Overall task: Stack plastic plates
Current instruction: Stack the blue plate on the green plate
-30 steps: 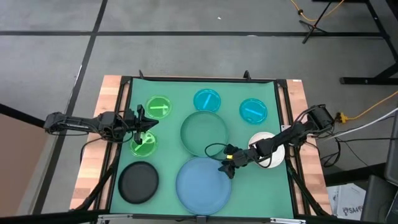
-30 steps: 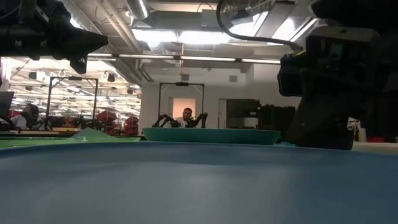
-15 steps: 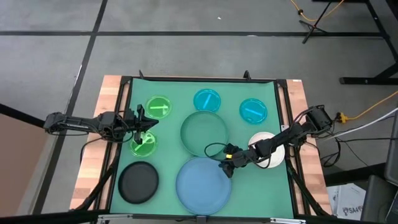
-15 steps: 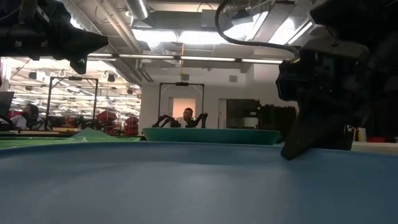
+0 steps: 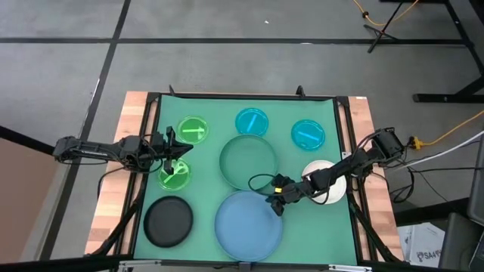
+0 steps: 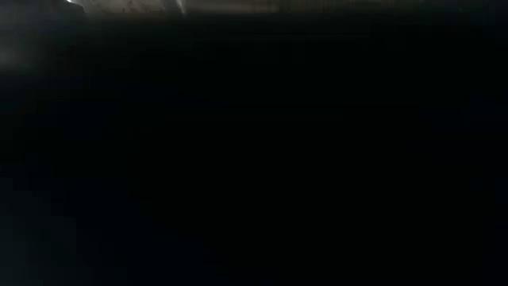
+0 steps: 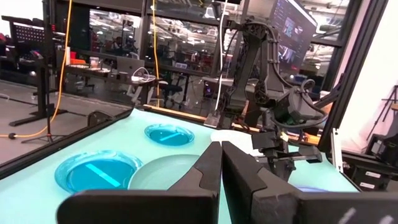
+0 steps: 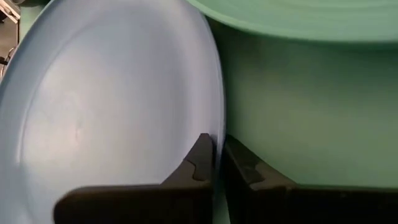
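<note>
Right pincer (image 5: pixel 274 204): set at the upper right rim of the large blue plate (image 5: pixel 247 221), near the front of the bench (image 5: pixel 136 128). In the right wrist view its two fingers (image 8: pixel 198 163) are closed down to a thin slit with the plate's rim (image 8: pixel 219 118) between them, so it grips the blue plate by its edge. The low view is almost wholly dark and tells nothing.

Just behind the blue plate lies the large teal-green plate (image 5: pixel 248 161) at the middle of the green mat. The white plate (image 5: pixel 327 181) sits to the right, partly under the right arm. Two cyan plates (image 5: pixel 252 122) (image 5: pixel 308 134) lie along the far side.

Left pincer (image 5: pixel 175 160): held over the lower bright green plate (image 5: pixel 175 175) on the left side; its fingers (image 7: pixel 209 168) are pressed together with nothing between them. A second bright green plate (image 5: pixel 193 129) lies just behind. The black plate (image 5: pixel 168 221) rests at the front left corner, apart from the others.
</note>
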